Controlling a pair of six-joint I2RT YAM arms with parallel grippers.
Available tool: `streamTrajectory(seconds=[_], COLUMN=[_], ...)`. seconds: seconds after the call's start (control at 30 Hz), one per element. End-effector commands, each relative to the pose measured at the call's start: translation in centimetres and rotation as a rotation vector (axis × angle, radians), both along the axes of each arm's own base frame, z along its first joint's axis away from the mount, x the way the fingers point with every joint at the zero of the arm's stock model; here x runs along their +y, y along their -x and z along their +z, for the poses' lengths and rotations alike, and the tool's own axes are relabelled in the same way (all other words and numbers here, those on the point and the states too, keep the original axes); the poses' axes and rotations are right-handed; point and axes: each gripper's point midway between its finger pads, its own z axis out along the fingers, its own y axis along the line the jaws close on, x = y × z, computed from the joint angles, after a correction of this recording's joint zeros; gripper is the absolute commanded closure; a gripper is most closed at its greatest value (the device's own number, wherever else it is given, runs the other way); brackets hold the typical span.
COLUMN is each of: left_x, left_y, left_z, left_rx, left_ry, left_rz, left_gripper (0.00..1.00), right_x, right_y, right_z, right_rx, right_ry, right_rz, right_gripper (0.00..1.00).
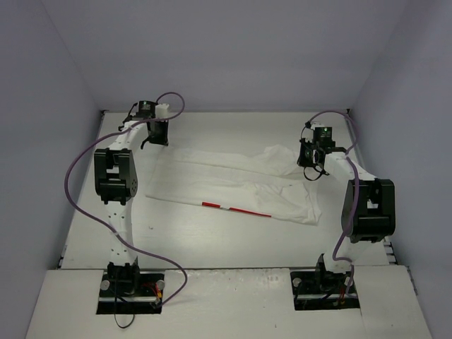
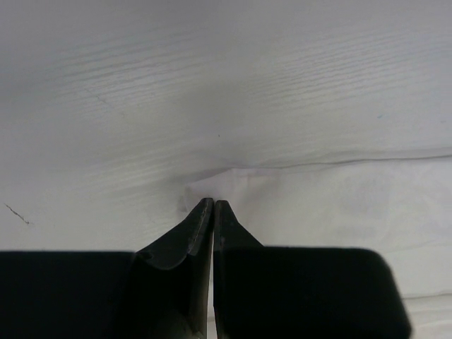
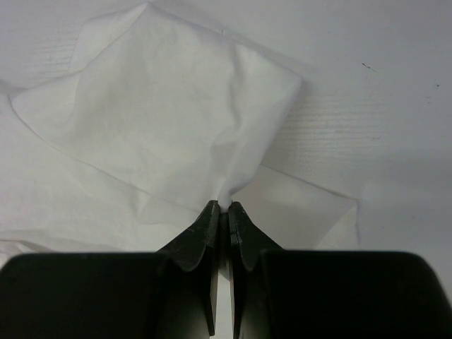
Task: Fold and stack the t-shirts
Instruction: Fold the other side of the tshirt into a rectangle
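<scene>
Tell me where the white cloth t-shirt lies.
In the top view, the white cloth t-shirt lies mid-table, spread between the left gripper and the right gripper.

A t-shirt (image 1: 233, 185) lies across the table's (image 1: 212, 240) middle; left gripper (image 1: 157, 141) at its upper-left corner, right gripper (image 1: 311, 171) at its upper-right end (both touching cloth)

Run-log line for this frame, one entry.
t-shirt: spread on table | left fingers: shut on far-left corner | right fingers: shut on bunched far-right cloth
</scene>
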Motion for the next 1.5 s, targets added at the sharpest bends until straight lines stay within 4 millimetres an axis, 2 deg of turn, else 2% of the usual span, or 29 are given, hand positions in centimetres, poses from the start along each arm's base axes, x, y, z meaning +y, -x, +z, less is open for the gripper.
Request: streamTrajectory(seconds=[0.0, 0.2, 0.3, 0.33, 0.43, 0.63, 0.87, 1.07, 1.13, 1.2, 1.47], left_x=[0.2, 0.5, 0.4, 0.4, 1.9, 1.6, 2.1, 2.8, 2.8, 3.1, 4.0], left_y=[-0.4, 2.0, 2.6, 3.1, 3.5, 4.4, 4.7, 4.5, 4.3, 4.3, 4.5], left_z=[8.6, 7.1, 7.0, 6.2, 5.7, 4.8, 4.6, 5.6, 5.8, 5.7, 5.3], left_rx=[-0.211, -0.188, -0.193, -0.178, -0.184, -0.162, -0.156, -0.176, -0.175, -0.163, -0.125], left_ry=[0.032, 0.070, 0.075, 0.079, 0.084, 0.126, 0.178, 0.181, 0.191, 0.184, 0.179], left_rz=[-0.038, -0.036, -0.034, -0.030, -0.003, 0.023, 0.058, 0.074, 0.081, 0.095, 0.129], left_gripper=[1.00, 1.00, 1.00, 1.00, 1.00, 1.00, 1.00, 1.00, 1.00, 1.00, 1.00], right_x=[-0.3, -0.8, -0.8, -1.0, -1.2, -1.7, -2.2, -1.9, -2.0, -3.2, -3.8], right_y=[-0.9, -0.1, 0.1, 0.1, 0.6, 1.6, 2.5, 2.7, 2.9, 3.2, 4.3], right_z=[3.4, 2.8, 2.7, 2.9, 2.6, 2.2, 3.0, 5.2, 5.2, 4.9, 4.6], right_rx=[-0.111, -0.102, -0.103, -0.111, -0.112, -0.144, -0.197, -0.271, -0.276, -0.271, -0.292], right_ry=[0.014, 0.021, 0.020, 0.023, 0.026, 0.027, 0.032, 0.018, 0.024, 0.039, 0.033], right_rz=[-0.013, -0.045, -0.054, -0.062, -0.085, -0.125, -0.141, -0.124, -0.124, -0.158, -0.180], right_gripper=[1.00, 1.00, 1.00, 1.00, 1.00, 1.00, 1.00, 1.00, 1.00, 1.00, 1.00])
